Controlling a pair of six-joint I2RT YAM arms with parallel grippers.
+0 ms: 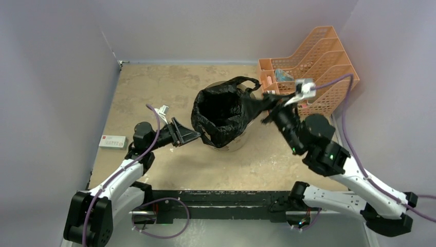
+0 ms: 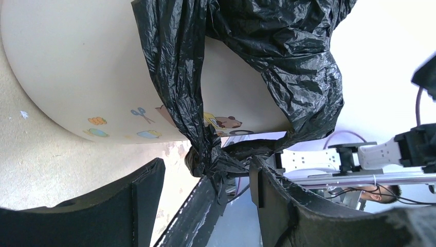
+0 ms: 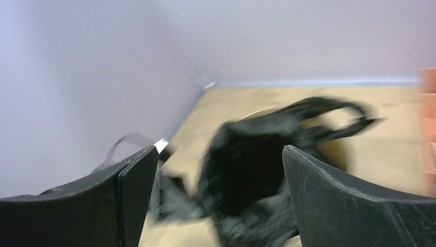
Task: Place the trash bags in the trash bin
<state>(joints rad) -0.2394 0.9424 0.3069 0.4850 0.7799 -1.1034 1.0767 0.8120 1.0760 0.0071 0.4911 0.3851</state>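
Left gripper [image 2: 206, 170]: jaws part-way apart at the bin's near-left side, with a knotted strand of bag lying between them. I cannot tell whether it is pinched. I read this arm as anchoring that side of the film.

Right gripper [image 3: 218, 154]: jaws wide with nothing between them, aimed at the bag from the right.

Small white-and-red carton [image 1: 113, 141]: lying flat by the table's [image 1: 154, 87] left edge.

Cream-beige round plastic trash bin [image 2: 77, 67]: mid-table and upright, long axis vertical, mouth up, cartoon prints low on its wall.

Thin glossy black plastic trash bag [image 1: 223, 108]: draped over the bin's rim with its mouth gaping upward. A skirt of film hangs down the outer wall, and a loop handle [image 1: 248, 81] points far right. I judge it seated but not tucked.

Orange mesh desk organiser [image 1: 321, 62]: far-right corner.
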